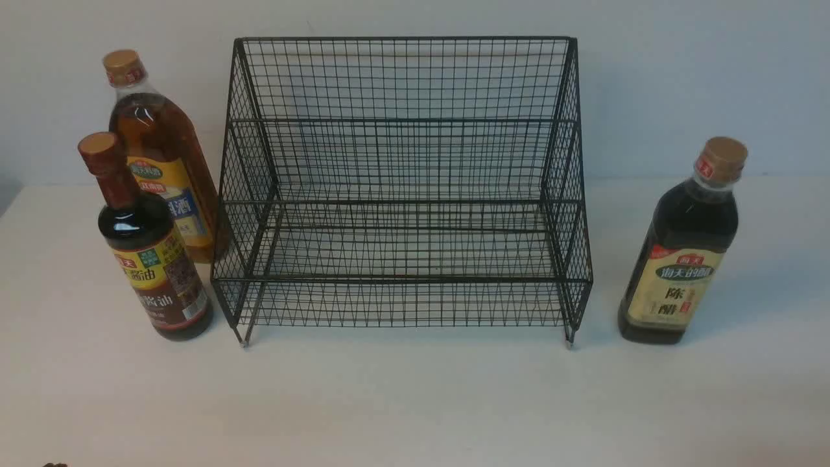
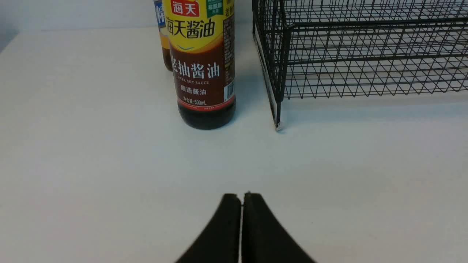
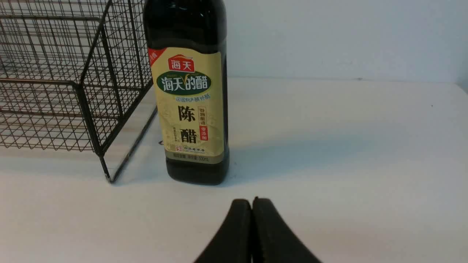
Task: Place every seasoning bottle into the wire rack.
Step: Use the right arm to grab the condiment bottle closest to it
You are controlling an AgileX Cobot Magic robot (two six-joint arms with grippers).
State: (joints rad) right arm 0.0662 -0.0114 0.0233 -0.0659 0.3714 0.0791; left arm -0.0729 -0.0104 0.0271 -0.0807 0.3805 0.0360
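- Bottles are all standing upright on the white table (image 1: 415,402); none is in the wire rack (image 1: 402,280) yet.
- Rack sits dead center of the front view: black mesh, two stepped tiers, sloped sides, little feet.
- Amber bottle (image 1: 162,162), with a yellow-and-blue label and tan cap, is in the upper left of the frame. It's tucked right by the rack's left side, and I honestly can't tell if it touches.
- Dark soy sauce bottle (image 1: 152,259), red neck, is at the left of the frame. It's just in front of the amber one, beside the rack's front-left foot but not touching it.
- Vinegar bottle (image 1: 681,259), with a cream label and tan cap, is at the right of the frame. It's on its own, near the rack's right side but clear of it.
- Left gripper (image 2: 241,197) has its black fingers pressed tight together over bare table. The soy sauce bottle is ahead of it, well apart.
- Right gripper (image 3: 251,202) is the same deal, fingers squeezed together. The vinegar bottle is near, just ahead, not touched.
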